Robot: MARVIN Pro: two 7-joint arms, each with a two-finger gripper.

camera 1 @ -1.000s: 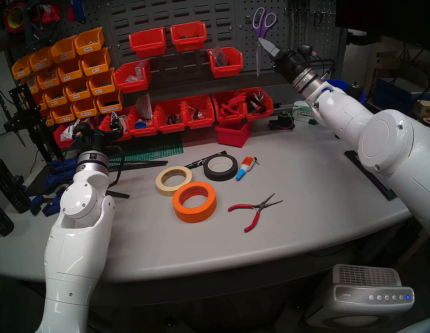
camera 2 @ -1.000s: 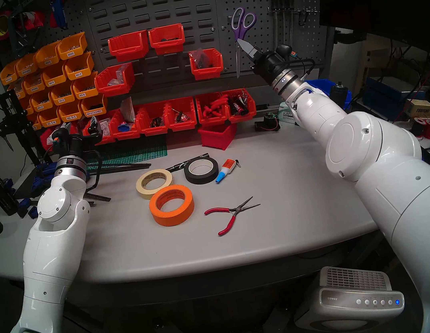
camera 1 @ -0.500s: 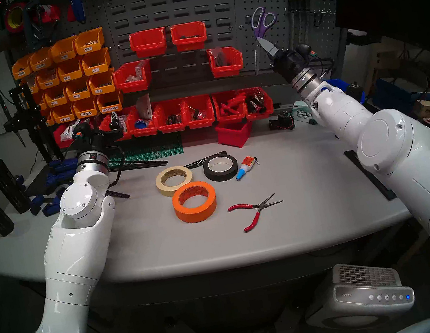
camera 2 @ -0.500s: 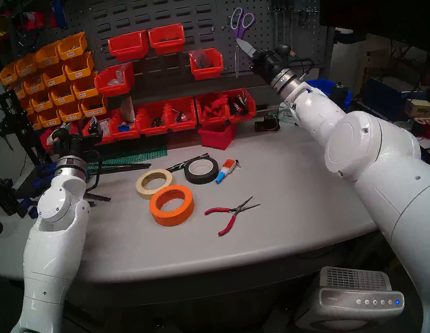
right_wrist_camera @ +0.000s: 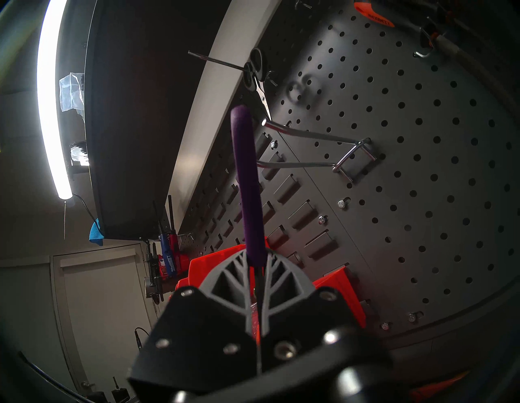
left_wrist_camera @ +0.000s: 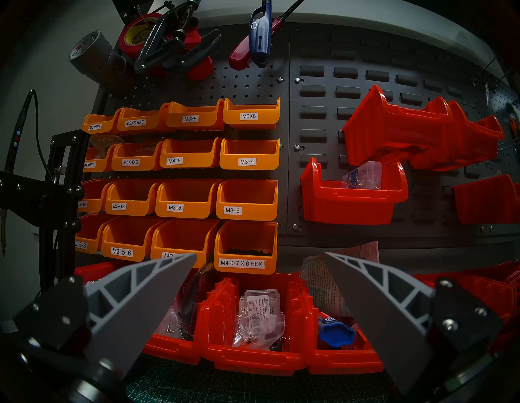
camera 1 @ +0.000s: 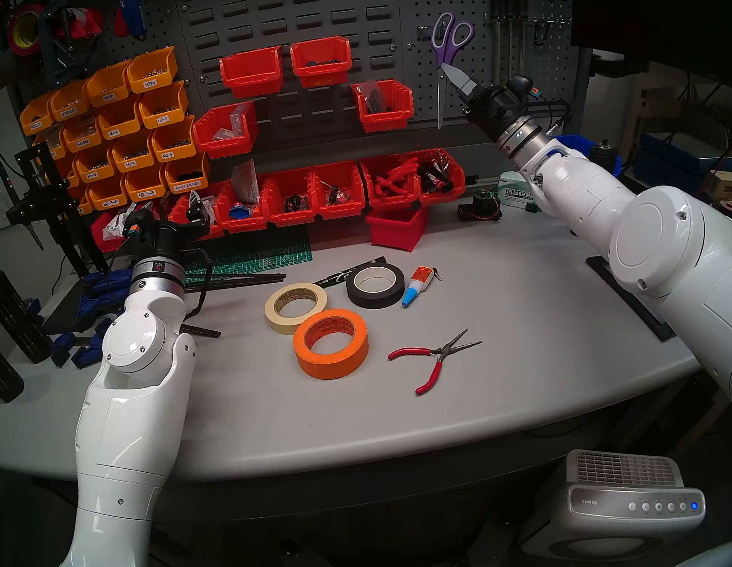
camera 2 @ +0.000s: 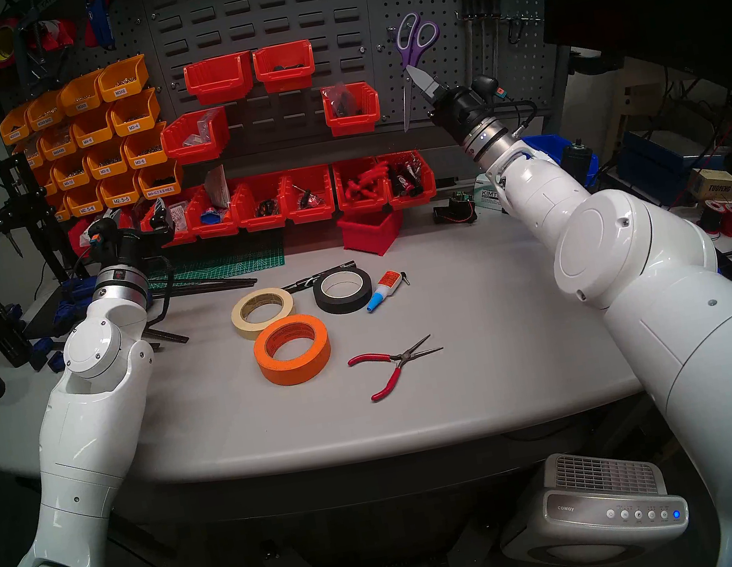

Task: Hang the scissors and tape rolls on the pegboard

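Scissors (camera 1: pixel 445 54), purple-handled, are hanging blades-down against the pegboard (camera 1: pixel 487 65), pinched in the right gripper (camera 1: pixel 454 76) just below the handles; in the wrist view the loop is sitting beside a double-prong hook (right_wrist_camera: pixel 309 149), contact unclear. Left gripper (left_wrist_camera: pixel 260 257) is hovering with jaws spread wide, holding nothing, facing the bins. Cream (camera 1: pixel 296 307), black (camera 1: pixel 375 286) and orange tape rolls (camera 1: pixel 331 343) are lying mid-table (camera 1: pixel 531 345).

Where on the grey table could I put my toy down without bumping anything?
The table is bare on the right, between the red pliers and the right arm, and along the front edge below the orange tape. The middle is crowded: the cream tape, black tape, glue bottle and marker sit close together. The back left is cluttered too.
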